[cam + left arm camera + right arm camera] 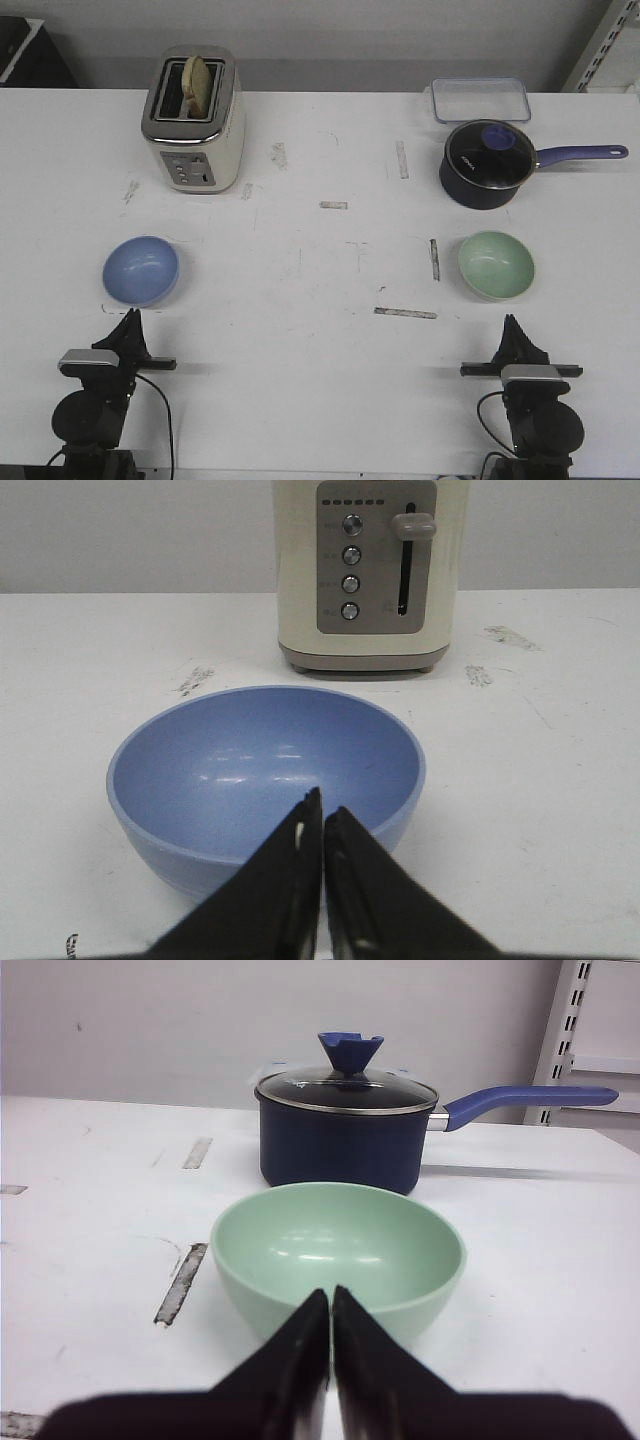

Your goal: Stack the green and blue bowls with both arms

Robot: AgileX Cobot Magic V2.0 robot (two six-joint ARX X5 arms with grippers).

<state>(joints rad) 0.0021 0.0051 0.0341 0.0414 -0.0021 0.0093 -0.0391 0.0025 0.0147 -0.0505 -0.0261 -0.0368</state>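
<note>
The blue bowl (141, 269) sits upright and empty on the white table at the left; it also shows in the left wrist view (265, 775). My left gripper (130, 318) is shut and empty just on the near side of it, its tip (322, 805) close to the near rim. The green bowl (496, 264) sits upright and empty at the right; it also shows in the right wrist view (338, 1245). My right gripper (511, 323) is shut and empty just on the near side of it, its tip (331, 1297) close to that bowl's near rim.
A cream toaster (194, 118) with bread in a slot stands behind the blue bowl. A dark navy lidded saucepan (488, 164) with a blue handle stands behind the green bowl, a clear plastic box (481, 99) beyond it. Worn tape marks (405, 313) dot the table.
</note>
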